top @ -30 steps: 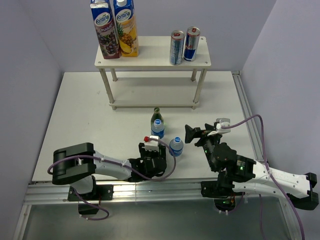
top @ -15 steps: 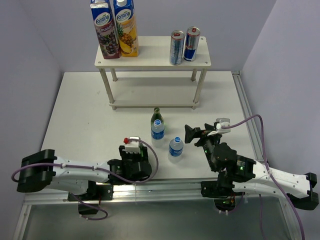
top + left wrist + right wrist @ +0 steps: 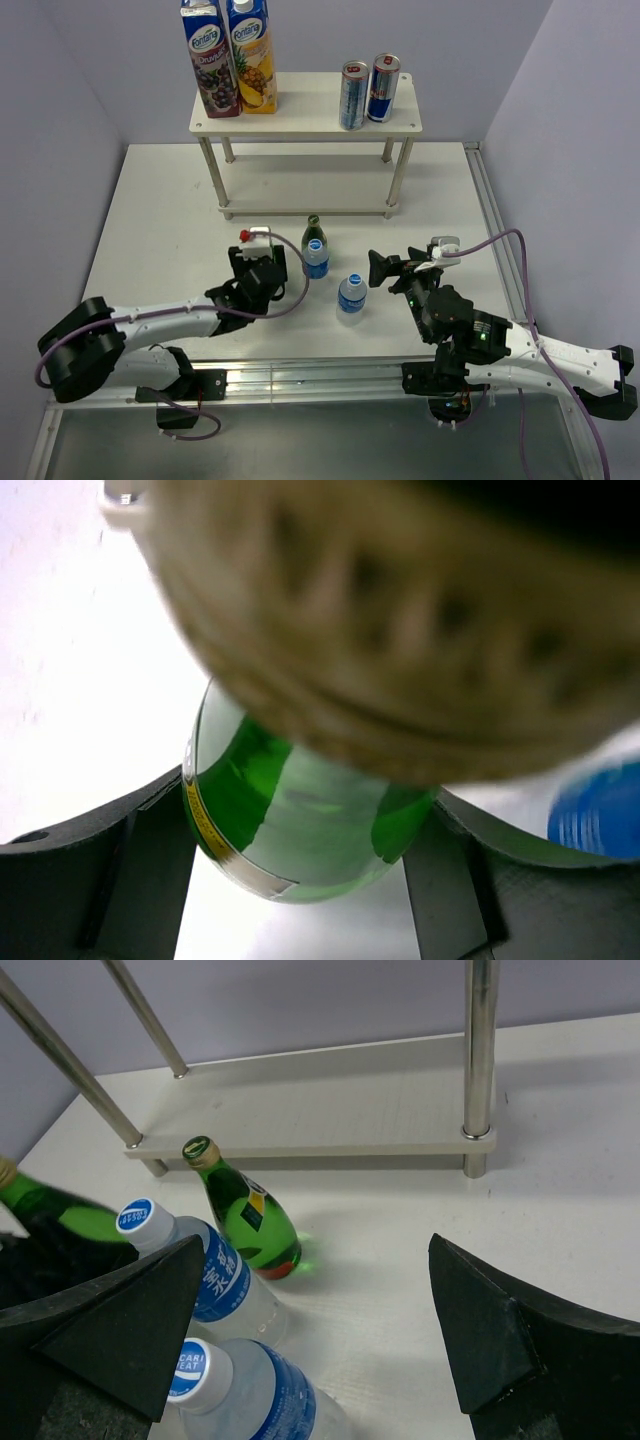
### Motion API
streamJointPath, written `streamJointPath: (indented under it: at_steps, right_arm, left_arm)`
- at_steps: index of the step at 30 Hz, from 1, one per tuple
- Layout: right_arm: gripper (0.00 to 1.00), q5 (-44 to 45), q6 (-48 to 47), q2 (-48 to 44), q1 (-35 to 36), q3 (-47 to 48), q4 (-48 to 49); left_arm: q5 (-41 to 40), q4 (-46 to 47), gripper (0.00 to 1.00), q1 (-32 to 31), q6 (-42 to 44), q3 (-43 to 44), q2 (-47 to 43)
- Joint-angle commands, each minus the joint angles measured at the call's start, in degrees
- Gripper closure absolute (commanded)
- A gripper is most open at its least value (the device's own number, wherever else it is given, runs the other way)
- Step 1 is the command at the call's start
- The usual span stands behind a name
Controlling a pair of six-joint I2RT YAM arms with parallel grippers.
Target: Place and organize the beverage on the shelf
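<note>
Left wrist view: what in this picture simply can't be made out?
In the left wrist view:
1. The upper part of the green bottle is hidden behind a blurred tan shape right at the lens. What that shape is cannot be told.
2. The blue object is cut off by the right edge and too blurred to name.

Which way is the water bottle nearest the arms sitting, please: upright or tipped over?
Upright. The water bottle stands on its base on the table, blue cap pointing up, in both the top and right wrist views.
</note>
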Motion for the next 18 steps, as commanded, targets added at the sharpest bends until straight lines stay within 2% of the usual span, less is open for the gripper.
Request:
streamJointPath:
  at_steps: [1,5,10,18]
  right_arm:
    - [0.00,0.14,0.51,0.23,0.38,0.17,1.75]
    - [0.00,-0.04,0.95,-0.65,0.38,-0.10,1.14]
    - [0.00,-0.04,0.78,-0.92,0.38,-0.19,1.31]
    - [0.00,-0.74,0.60,0.31,0.38,-0.10,1.75]
  left_arm:
    - [4.48,16.54,1.00,4.85,10.18,8.24,2.74]
    - [11.32,20.32,1.00,11.96,14.75,14.21,8.97]
    - [16.79,23.04,1.00,19.00,16.52,20.37,16.53]
    - [21.97,25.42,1.00,26.21,17.40,30.13,27.26]
